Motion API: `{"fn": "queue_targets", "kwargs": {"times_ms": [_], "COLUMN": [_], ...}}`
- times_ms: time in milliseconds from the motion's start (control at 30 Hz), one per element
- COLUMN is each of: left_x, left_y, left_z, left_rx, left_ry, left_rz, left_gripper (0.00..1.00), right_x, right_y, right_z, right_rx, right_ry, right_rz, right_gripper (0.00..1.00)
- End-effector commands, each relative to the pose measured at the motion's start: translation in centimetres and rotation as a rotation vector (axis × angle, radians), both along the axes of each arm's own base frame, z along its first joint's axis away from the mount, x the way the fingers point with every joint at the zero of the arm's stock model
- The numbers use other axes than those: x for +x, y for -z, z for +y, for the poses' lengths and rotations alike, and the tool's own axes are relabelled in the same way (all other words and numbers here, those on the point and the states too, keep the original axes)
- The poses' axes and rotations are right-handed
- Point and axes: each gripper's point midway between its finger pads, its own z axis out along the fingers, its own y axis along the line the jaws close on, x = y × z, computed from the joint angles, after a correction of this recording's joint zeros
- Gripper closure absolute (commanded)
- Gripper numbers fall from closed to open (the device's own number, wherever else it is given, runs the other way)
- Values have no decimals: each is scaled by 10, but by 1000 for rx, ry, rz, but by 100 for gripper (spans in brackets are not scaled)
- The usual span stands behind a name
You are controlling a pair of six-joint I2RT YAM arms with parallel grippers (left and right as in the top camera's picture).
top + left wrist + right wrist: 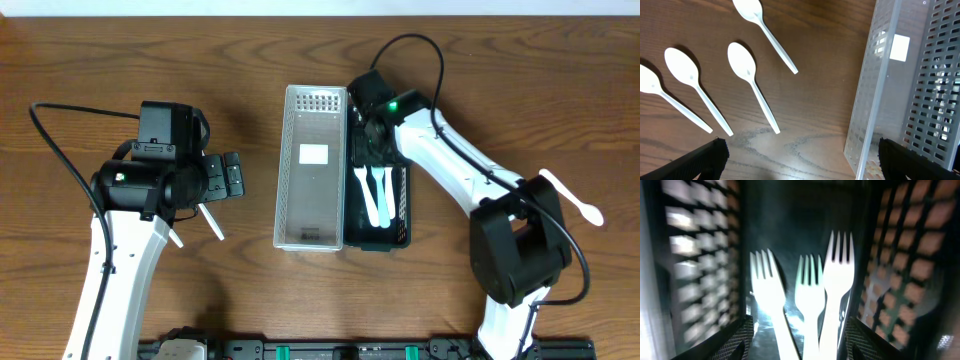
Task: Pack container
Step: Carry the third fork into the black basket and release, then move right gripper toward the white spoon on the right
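Your left jaws gape over four white plastic spoons toward the counter's left edge, handles slanting back at them; right jaws, parted, hang above two white forks and a light blue one inside the black mesh tray.

The desk is brown with dark, wavy wood grain. Ahead of the black left hand the spoons are plain white. To that hand's right, the clear basket carries a grid of small slots and a white label. Ahead of the black right hand, white and light blue forks show against the black slotted basket.
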Motion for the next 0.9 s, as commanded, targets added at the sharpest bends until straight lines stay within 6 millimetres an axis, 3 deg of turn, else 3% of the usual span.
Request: {"fn": "queue_targets", "kwargs": {"times_ms": [0, 100, 167, 233, 267, 300, 367, 500, 533, 600, 700, 867], "left_x": [0, 0, 0, 0, 0, 0, 0, 0, 0, 0, 0, 0], "left_y": [-2, -2, -2, -2, -2, -2, -2, -2, -2, -2, -2, -1], "left_z": [3, 3, 3, 3, 3, 3, 3, 3, 3, 3, 3, 3], "left_rx": [13, 13, 13, 13, 13, 13, 13, 13, 13, 13, 13, 13], "left_ry": [-4, -4, -4, -4, -3, -4, -4, -4, -4, -4, -4, -3], "left_rz": [-2, -1, -1, -1, -1, -1, -1, -1, -1, -1, -1, 1], "left_gripper": [2, 2, 2, 2, 2, 2, 2, 2, 2, 2, 2, 2], "right_x": [32, 50, 58, 59, 54, 47, 31, 1, -4, -13, -31, -59], "right_y": [-86, -149, -186, -212, -218, -220, -214, -192, -187, -179, -162, -121], "right_z": [-1, -28, -57, -100, -127, -157, -209, -292, -309, -333, -365, -398], "right_rx": [49, 81, 129, 180, 203, 222, 244, 196, 184, 163, 99, 50], "right_ry": [-29, 85, 208, 401, 535, 691, 966, 1282, 1328, 1395, 1486, 1706], "right_rz": [-224, -381, -461, -506, -508, -493, -446, -368, -360, -344, -312, -227], "right_gripper": [37, 36, 46, 56, 55, 48, 30, 18, 10, 1, 1, 1]}}
